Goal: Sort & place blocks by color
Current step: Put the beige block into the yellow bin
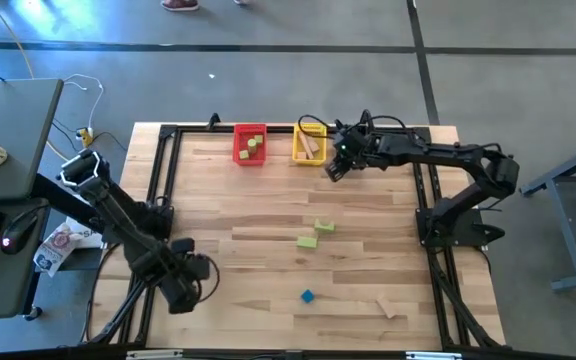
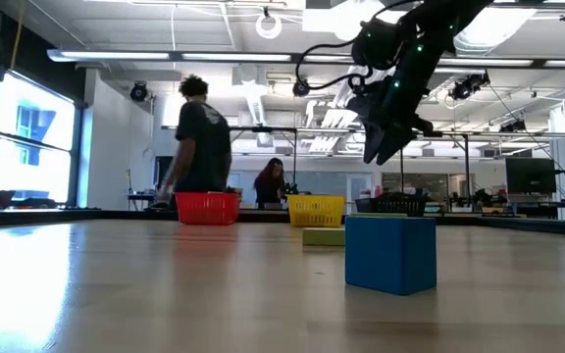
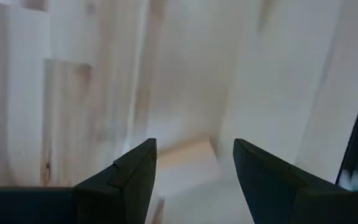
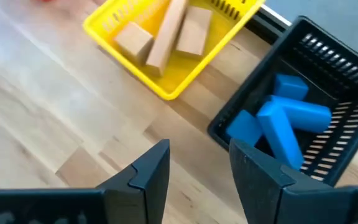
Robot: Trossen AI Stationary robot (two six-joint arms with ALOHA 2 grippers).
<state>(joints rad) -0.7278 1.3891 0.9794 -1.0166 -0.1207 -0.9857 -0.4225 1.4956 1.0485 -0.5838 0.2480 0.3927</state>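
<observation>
Two light green blocks [image 1: 323,227] [image 1: 307,241], one blue cube [image 1: 308,296] and a tan bar [image 1: 388,308] lie flat on the table. The low view has the blue cube [image 2: 390,253] close up and a green block [image 2: 324,236] behind it. More green blocks sit in the red bin [image 1: 250,143], tan ones [image 4: 166,34] in the yellow bin [image 1: 309,143], and blue ones [image 4: 284,118] in the black bin [image 4: 328,74]. My right gripper [image 1: 334,170] [image 4: 197,168] hovers open and empty above the table, just in front of the yellow and black bins. My left gripper [image 1: 181,298] [image 3: 194,165] is open over the table's near left part.
The three bins stand in a row at the far edge; my right arm covers the black one in the high view. A black frame [image 1: 158,200] runs around the tabletop. Two persons [image 2: 199,147] show in the room beyond the far edge. Bare wood lies between the loose blocks and the bins.
</observation>
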